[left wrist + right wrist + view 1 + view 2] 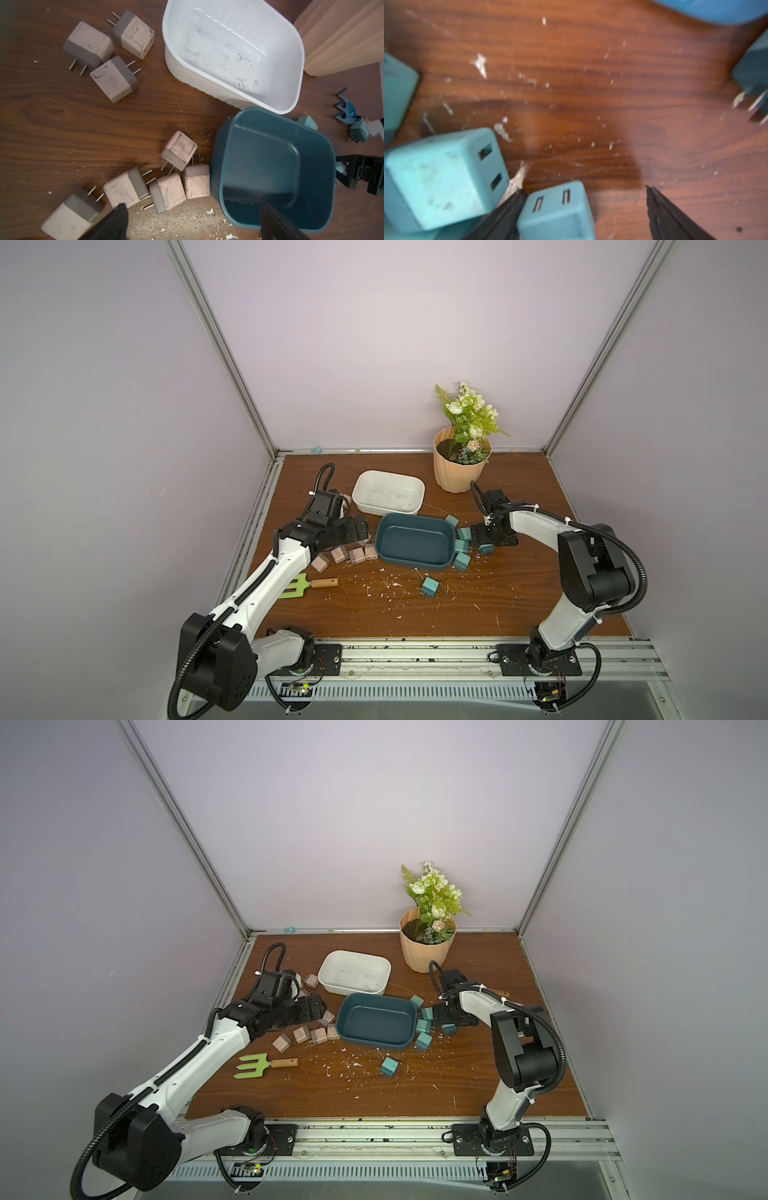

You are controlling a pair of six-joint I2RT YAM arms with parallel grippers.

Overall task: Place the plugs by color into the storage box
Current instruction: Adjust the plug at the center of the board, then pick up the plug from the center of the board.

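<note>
Two empty tubs serve as the storage box: a teal tub [413, 539] and, behind it, a white tub [388, 497]. Several tan plugs [356, 556] lie left of the teal tub, with more [91, 46] beside the white tub. Several teal plugs [461, 547] cluster at the teal tub's right end, and one [430, 586] lies alone in front. My left gripper [195, 222] hovers open over the tan plugs [167, 193], holding nothing. My right gripper [584, 189] is low and open among the teal plugs. One teal plug [556, 212] sits between its fingers, touching one finger only.
A peach flower pot [459, 464] stands at the back right. A green garden fork with a wooden handle [307, 585] lies by the left arm. A blue fork head [346, 112] lies behind the right arm. White crumbs [390, 587] dot the wooden table.
</note>
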